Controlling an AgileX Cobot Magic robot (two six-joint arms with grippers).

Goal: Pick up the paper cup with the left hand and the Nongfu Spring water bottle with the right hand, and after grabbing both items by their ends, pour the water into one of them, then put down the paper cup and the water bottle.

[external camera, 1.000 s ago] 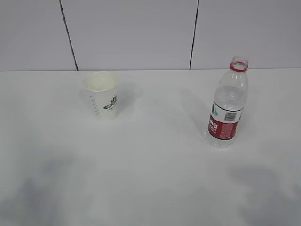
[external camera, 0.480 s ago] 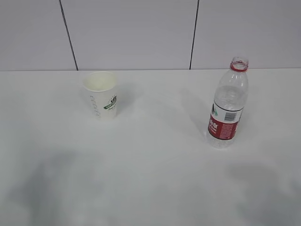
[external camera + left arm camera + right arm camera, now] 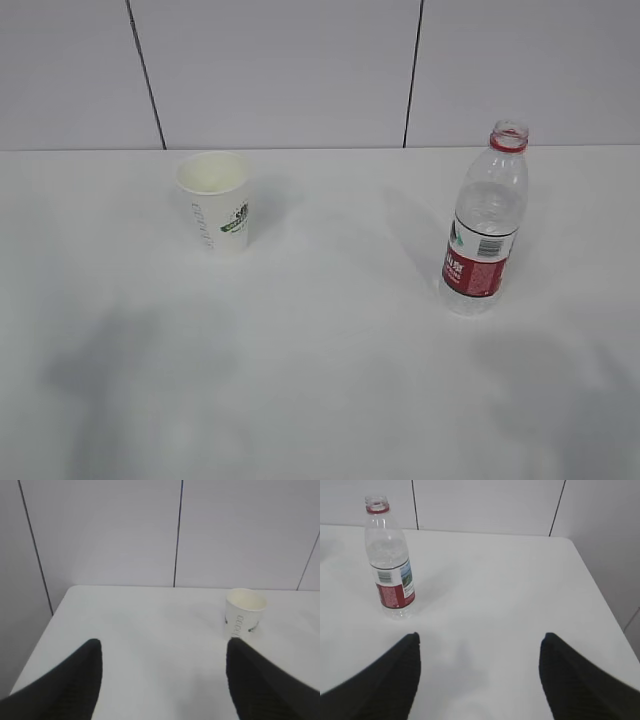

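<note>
A white table (image 3: 330,380) is seen set against a pale panelled wall (image 3: 280,70) divided by dark seams. The cup (image 3: 216,201) is stood upright on the left half of the table, toward the back, its cream inside open to view and its green logo turned to the front right. The bottle (image 3: 484,220) is stood upright on the right half, well apart from the cup, uncapped, with a red ring at the neck and a red-and-white label low on its ribbed body. No water level can be made out through the clear plastic.

Neither arm is caught by the exterior camera; only soft shadows are cast on the near part of the table. In the left wrist view, the left hand (image 3: 162,677) is shown with its two black fingers (image 3: 70,685) spread wide, nothing between them, and the cup is seen far ahead and to the right. In the right wrist view, the right hand (image 3: 479,672) is likewise held spread and empty above the table, with the bottle placed ahead and to the left, untouched.
</note>
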